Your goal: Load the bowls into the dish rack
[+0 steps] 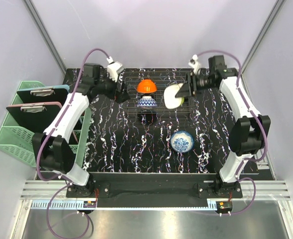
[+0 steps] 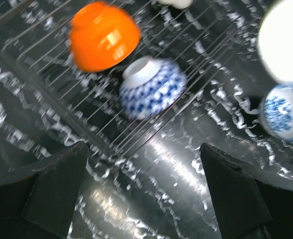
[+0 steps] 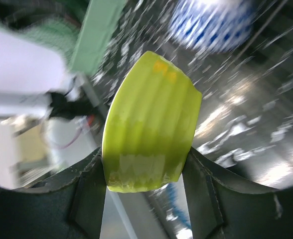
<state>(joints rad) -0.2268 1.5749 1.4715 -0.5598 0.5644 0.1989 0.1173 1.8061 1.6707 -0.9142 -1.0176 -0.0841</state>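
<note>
A robotics lab cell: plain white walls (image 1: 151, 30), aluminium rail (image 1: 37, 189), bolted-down robot arms (image 1: 67, 117).

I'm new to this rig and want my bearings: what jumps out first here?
The bright orange bowl lies upside down in the dish rack at the far centre, with a blue-and-white bowl right beside it. The right gripper holds a lime-green bowl at the rack's right end.

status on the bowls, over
Left gripper jaws open, empty. Right gripper holds green bowl at rack. Blue bowl on table. Nothing blocking.
</note>
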